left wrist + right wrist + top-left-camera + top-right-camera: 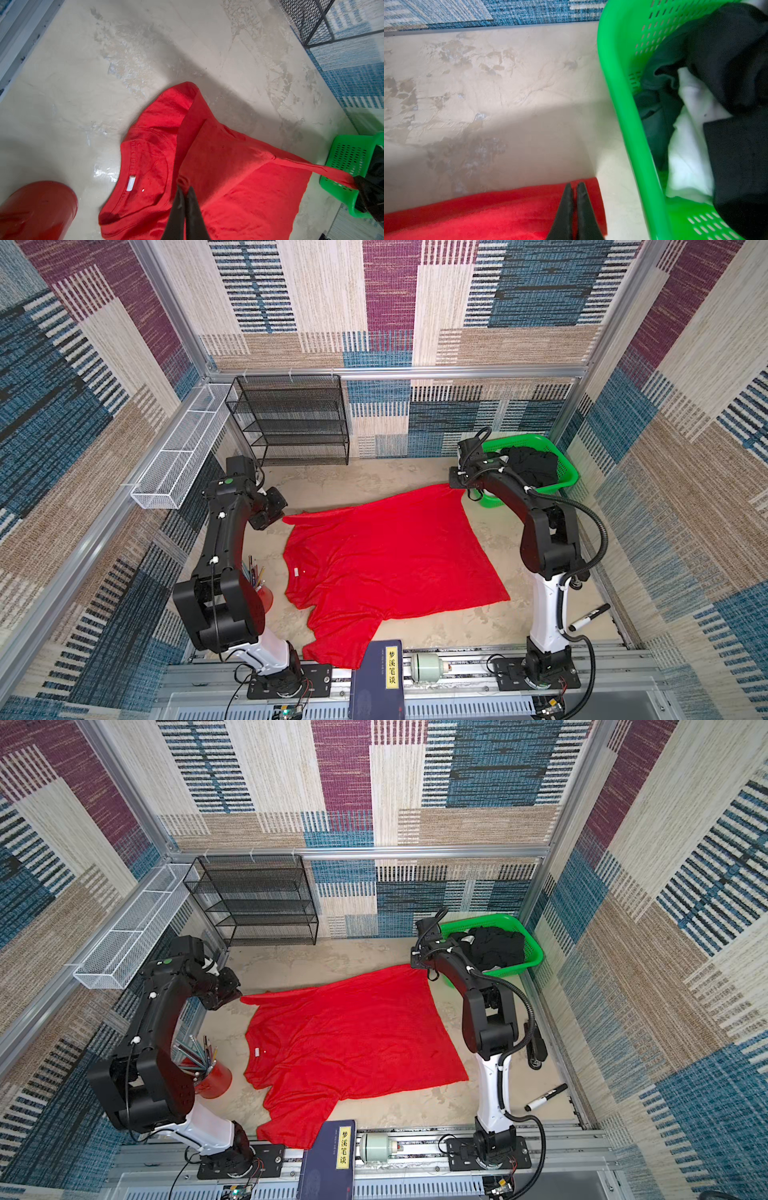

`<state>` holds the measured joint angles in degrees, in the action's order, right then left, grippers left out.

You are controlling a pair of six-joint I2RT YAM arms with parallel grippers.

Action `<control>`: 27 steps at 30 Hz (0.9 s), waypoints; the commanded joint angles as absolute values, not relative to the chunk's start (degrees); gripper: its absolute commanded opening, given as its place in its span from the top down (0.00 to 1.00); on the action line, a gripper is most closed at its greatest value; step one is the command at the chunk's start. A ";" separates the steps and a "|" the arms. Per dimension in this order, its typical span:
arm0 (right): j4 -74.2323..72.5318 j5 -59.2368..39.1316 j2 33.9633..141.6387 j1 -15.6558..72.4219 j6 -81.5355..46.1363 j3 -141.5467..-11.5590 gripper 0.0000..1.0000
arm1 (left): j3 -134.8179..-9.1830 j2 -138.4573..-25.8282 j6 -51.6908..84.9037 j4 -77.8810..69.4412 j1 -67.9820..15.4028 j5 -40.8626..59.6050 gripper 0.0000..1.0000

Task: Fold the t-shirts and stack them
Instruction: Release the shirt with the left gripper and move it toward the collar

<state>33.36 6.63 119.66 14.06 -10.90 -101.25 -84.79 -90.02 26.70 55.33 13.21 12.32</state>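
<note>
Red t-shirt (pixel 390 556): spread mostly flat on the counter (pixel 374 475), in front of the green basket (pixel 570 477). Its white neck tag (pixel 296 571) sits at the end far from the basket.

Edges: the hem corner nearest the basket is raised off the counter. So is the sleeve corner at the opposite end of that edge, and the edge between them runs nearly straight. The other sleeve drapes over the front rail, beside a dark blue book (pixel 378 676).

Open room: there is bare counter between the shirt and the black mesh shelf (pixel 291 418), and a strip along the side below the basket. A marker (pixel 590 617) lies there.

The right pincer (pixel 574 186) has its jaws closed and pinches the hem corner just beside the basket wall. The left pincer (pixel 185 190) has its jaws closed on a raised fold of sleeve cloth.

The black t-shirts (pixel 532 466), with some white cloth among them, are bunched inside the basket.
</note>
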 commanded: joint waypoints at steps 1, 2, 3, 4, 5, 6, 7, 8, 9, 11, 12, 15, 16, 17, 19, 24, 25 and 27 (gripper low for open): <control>27.60 7.49 115.65 13.96 -11.39 -95.36 1.00 | -81.70 -87.15 27.95 55.97 13.18 11.85 1.00; 26.96 7.66 114.55 13.99 -11.31 -93.46 1.00 | -80.57 -86.27 28.14 56.17 13.18 11.82 1.00; 26.43 7.72 113.60 13.97 -11.29 -92.03 1.00 | -79.63 -85.52 28.31 56.38 13.18 11.87 1.00; 26.20 7.77 112.95 13.97 -11.36 -90.10 1.00 | -78.66 -84.74 28.56 56.70 13.18 11.87 1.00; 25.73 7.63 112.17 14.02 -11.46 -88.47 1.00 | -77.50 -83.86 28.86 56.90 13.19 11.75 1.00; 25.11 7.41 111.37 14.06 -11.54 -86.92 1.00 | -76.49 -82.98 29.16 56.95 13.18 11.69 1.00; 24.43 7.44 110.65 14.06 -11.75 -85.37 1.00 | -75.38 -82.11 29.55 57.01 13.18 11.69 1.00; 23.72 7.43 109.95 14.10 -11.97 -83.95 1.00 | -74.22 -81.21 29.98 57.19 13.18 11.69 1.00; 23.34 7.23 109.59 14.15 -12.08 -82.97 1.00 | -73.26 -80.42 30.35 57.48 13.18 11.84 1.00; 22.86 7.28 109.12 14.15 -12.26 -81.61 1.00 | -70.82 -78.79 31.39 57.85 13.18 12.27 1.00; 22.69 7.29 108.99 14.23 -12.24 -81.09 1.00 | -69.52 -78.07 31.85 57.96 13.18 12.60 1.00; 22.22 8.15 108.77 14.30 -12.35 -79.46 1.00 | -65.48 -76.32 34.10 58.45 13.10 13.86 1.00; 21.88 8.42 108.57 14.32 -12.32 -78.68 1.00 | -64.17 -75.76 35.21 58.53 13.10 14.21 1.00; 21.33 8.85 108.25 14.26 -12.63 -77.88 1.00 | -62.67 -75.10 36.52 58.50 13.01 14.53 1.00; 20.42 9.28 107.44 14.37 -12.90 -76.10 0.97 | -60.10 -73.79 38.46 58.17 12.92 15.26 1.00; 18.10 10.91 103.37 14.68 -14.59 -70.30 0.71 | -53.60 -69.78 41.16 58.28 12.83 16.73 0.86; 17.72 11.26 102.37 14.81 -14.99 -69.18 0.67 | -52.42 -69.00 41.52 58.06 12.83 17.03 0.83; 17.38 12.38 100.30 15.14 -15.97 -67.49 0.65 | -50.74 -67.53 41.75 57.05 12.83 17.87 0.77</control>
<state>20.62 10.09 102.59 14.72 -13.89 -68.90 -52.40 -68.86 39.29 57.78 12.84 15.97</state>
